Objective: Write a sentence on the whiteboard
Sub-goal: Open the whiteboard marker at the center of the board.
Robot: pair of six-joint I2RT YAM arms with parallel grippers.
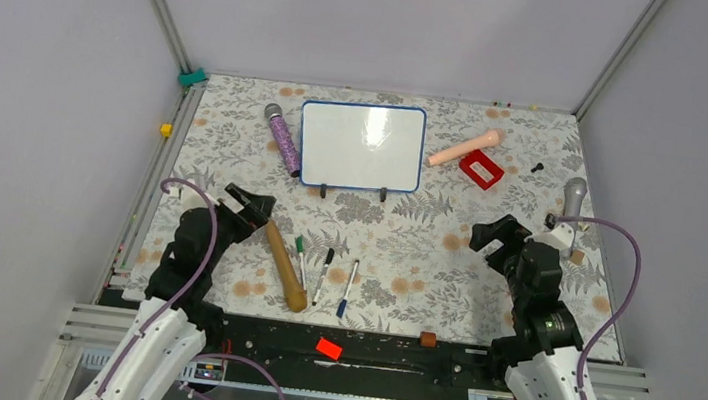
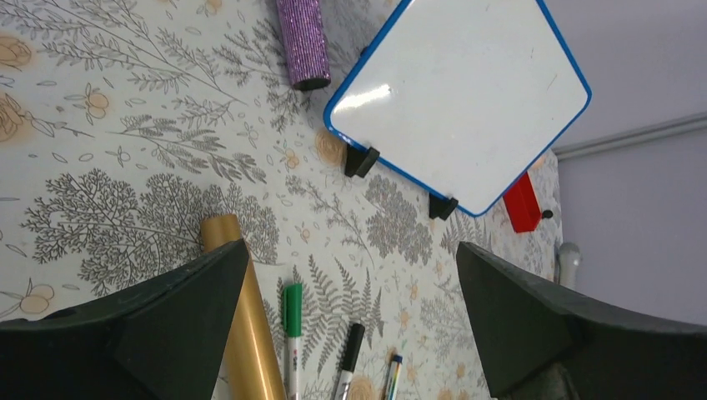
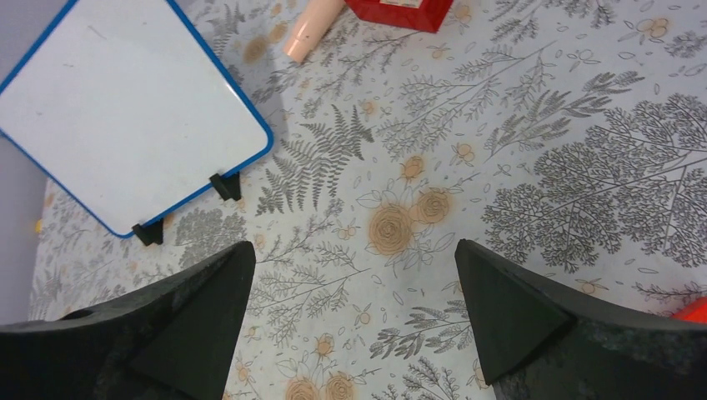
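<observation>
So, we've got the left gripper (image 1: 251,200) and right gripper (image 1: 497,234) both spread wide, grasping nothing. The whiteboard (image 1: 361,146) stands ahead, between them, with markers (image 1: 323,275) near the left one.

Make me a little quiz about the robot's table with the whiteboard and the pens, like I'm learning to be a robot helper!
1. True or false: the whiteboard already has words written on it.
2. What colour is the cap of the marker lying closest to the gold roller? A green, B red, C yellow.
3. Fill in the gap: the left gripper and the right gripper both have their jaws ____.
Key: 1 false, the board is blank; 2 A; 3 open.
</observation>
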